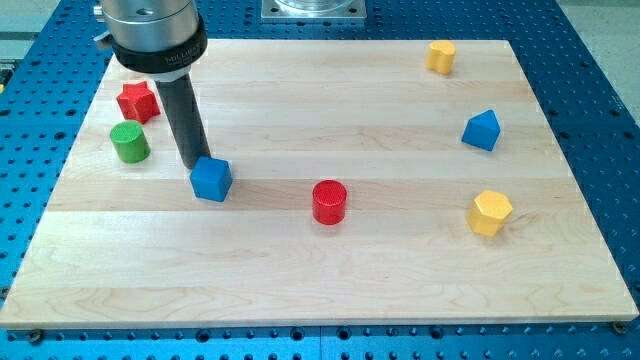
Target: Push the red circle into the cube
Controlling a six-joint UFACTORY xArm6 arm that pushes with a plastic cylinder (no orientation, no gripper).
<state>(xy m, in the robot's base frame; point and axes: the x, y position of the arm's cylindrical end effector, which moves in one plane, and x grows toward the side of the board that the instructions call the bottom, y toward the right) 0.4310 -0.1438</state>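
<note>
Pale wooden board point(330, 280) on blue perforated metal table point(600, 60). No pincer, only dark rod; my tip point(196, 164) touching blue cube point(211, 179) at its upper left. Red circle, a short cylinder point(329, 202), right of cube, apart, path between unobstructed. Nearby: green cylinder point(130, 142), red star-shaped block point(138, 101). Far right: small yellow block point(441, 57), blue wedge-like block point(482, 130), yellow hexagonal block point(490, 212).

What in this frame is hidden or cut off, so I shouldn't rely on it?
- My tip: its very end meets the blue cube's top edge, so contact cannot be settled.
- Arm: cut off by the view's top edge above the collar.
- Red star: fully visible.
- Red circle: fully visible.
</note>
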